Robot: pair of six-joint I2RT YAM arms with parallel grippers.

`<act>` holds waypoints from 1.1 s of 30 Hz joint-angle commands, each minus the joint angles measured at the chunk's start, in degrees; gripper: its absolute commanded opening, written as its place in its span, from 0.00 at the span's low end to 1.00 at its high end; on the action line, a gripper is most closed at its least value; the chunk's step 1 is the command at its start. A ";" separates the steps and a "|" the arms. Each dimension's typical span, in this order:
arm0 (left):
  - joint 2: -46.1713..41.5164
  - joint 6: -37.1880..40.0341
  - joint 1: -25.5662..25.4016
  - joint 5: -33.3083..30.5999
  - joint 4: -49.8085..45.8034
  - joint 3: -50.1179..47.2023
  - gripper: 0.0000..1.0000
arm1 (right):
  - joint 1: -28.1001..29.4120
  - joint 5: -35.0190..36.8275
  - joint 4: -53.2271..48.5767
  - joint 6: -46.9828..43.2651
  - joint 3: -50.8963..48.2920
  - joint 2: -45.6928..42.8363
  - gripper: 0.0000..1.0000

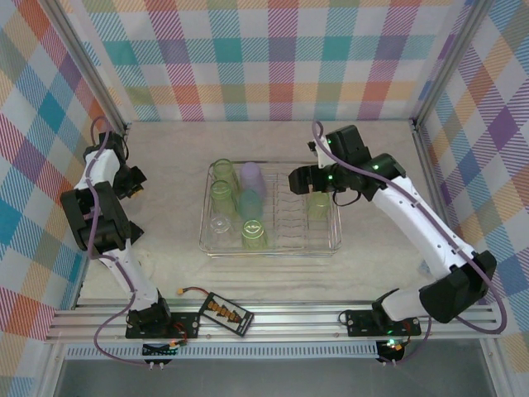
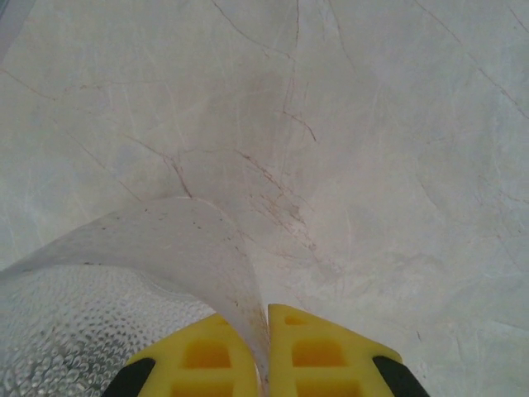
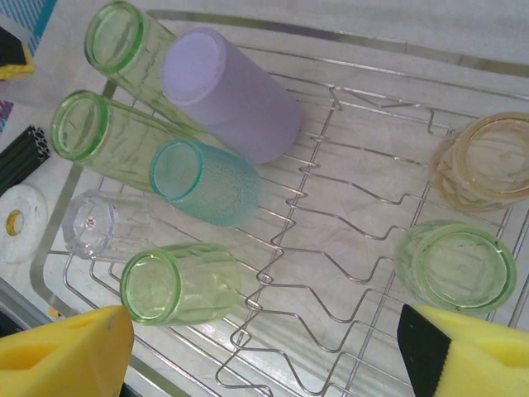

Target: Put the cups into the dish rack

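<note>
The dish rack [image 1: 335, 246] stands mid-table with several cups in it. On its left side lie three light green cups [image 1: 221, 172], a lilac one [image 1: 253, 178], a teal one [image 1: 250, 204] and a clear one [image 1: 219, 223]. Over the rack's right side my right gripper [image 3: 264, 356] hangs open, with only wire dividers [image 3: 331, 248] between its fingers. A green cup [image 3: 456, 266] and a yellowish cup [image 3: 488, 161] stand just ahead of it. Far left of the rack, my left gripper [image 2: 266, 318] is shut on the rim of a clear, bumpy cup [image 2: 182, 240].
A flat black box with orange marks [image 1: 226, 313] lies at the near edge between the arm bases. A white tape roll [image 3: 21, 222] sits outside the rack's left rim. Metal frame posts and checked walls enclose the table.
</note>
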 commanded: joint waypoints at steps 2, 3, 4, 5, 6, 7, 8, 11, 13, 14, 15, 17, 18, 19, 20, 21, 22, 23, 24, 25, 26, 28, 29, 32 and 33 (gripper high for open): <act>-7.26 -0.19 -0.65 2.98 -3.45 -0.36 0.00 | 0.24 2.37 -1.92 0.63 0.37 -4.67 0.83; -9.63 -0.23 -0.67 3.62 -3.86 -0.76 0.00 | 0.24 3.59 -2.38 -0.20 -0.01 -5.75 0.83; -12.17 -0.27 -0.62 5.12 -4.15 -1.19 0.00 | 0.26 5.15 -2.51 -1.24 -0.80 -6.99 0.83; -14.38 -0.36 -0.69 6.71 -4.42 -1.47 0.00 | 0.24 6.84 -2.39 -2.00 -1.61 -8.33 0.83; -16.77 -0.49 -0.64 9.03 -4.71 -1.76 0.00 | 0.16 9.14 -2.01 -2.78 -2.85 -10.00 0.84; -19.16 -0.70 -0.67 12.11 -4.98 -1.95 0.00 | 0.15 11.08 -1.24 -3.76 -4.33 -11.80 0.85; -21.05 -1.14 -0.66 15.12 -5.15 -2.06 0.00 | -0.01 12.61 -0.59 -4.37 -5.41 -13.27 0.85; -25.47 -5.11 -0.78 26.90 -5.11 -2.61 0.00 | -1.37 16.68 -1.28 -4.10 -6.26 -16.41 0.86; -27.68 -10.04 -1.26 36.97 -1.04 -4.17 0.00 | -4.46 15.52 -4.12 -2.07 -4.95 -16.60 0.86; -28.57 -12.94 -1.74 40.93 2.22 -5.30 0.00 | -6.19 14.38 -5.30 -0.90 -4.29 -16.45 0.86; -29.44 -16.47 -3.42 45.00 6.30 -6.22 0.00 | -8.11 12.09 -6.17 -0.19 -3.61 -16.24 0.86; -30.22 -21.84 -7.42 49.40 13.32 -6.67 0.00 | -12.00 3.58 -6.15 0.65 -2.61 -15.76 0.86; -30.03 -23.52 -9.50 50.73 15.41 -6.20 0.00 | -13.90 -2.16 -5.36 0.58 -2.28 -15.34 0.88; -29.35 -24.92 -12.03 52.11 17.47 -5.27 0.00 | -15.91 -9.21 -4.34 0.68 -1.69 -14.52 0.90; -28.49 -26.05 -15.08 53.29 19.55 -4.31 0.00 | -17.75 -15.66 -3.57 1.68 -0.77 -13.28 0.92; -27.70 -26.83 -17.47 54.60 21.54 -3.51 0.00 | -19.11 -21.18 -2.62 2.95 -0.06 -12.08 0.93; -26.92 -28.04 -20.10 55.58 23.87 -2.69 0.00 | -20.47 -28.61 -0.44 5.19 0.46 -10.54 0.93; -26.39 -29.61 -22.56 56.40 27.00 -2.33 0.00 | -21.29 -34.11 2.61 8.51 0.49 -9.20 0.93; -26.04 -31.19 -24.57 57.21 30.40 -2.23 0.00 | -21.51 -37.84 6.03 11.85 0.13 -8.14 0.92; -25.79 -33.09 -26.62 57.74 34.04 -2.23 0.00 | -21.47 -41.36 10.26 15.69 -0.28 -6.82 0.90; -25.61 -34.51 -28.30 57.91 38.29 -2.24 0.00 | -21.41 -43.97 13.26 18.38 -0.32 -5.56 0.89; -25.15 -37.32 -31.26 58.46 44.23 -2.21 0.00 | -20.46 -46.77 18.71 22.23 -0.32 -3.49 0.88; -24.97 -38.59 -32.18 58.83 46.39 -2.23 0.00 | -19.75 -46.68 19.72 22.51 0.08 -2.87 0.88; -24.38 -41.86 -35.29 59.17 52.41 -2.24 0.00 | -16.40 -47.74 22.62 23.20 1.54 -0.29 0.91; -24.18 -42.48 -36.24 59.16 53.49 -2.11 0.00 | -15.14 -47.23 22.63 22.97 2.16 0.62 0.91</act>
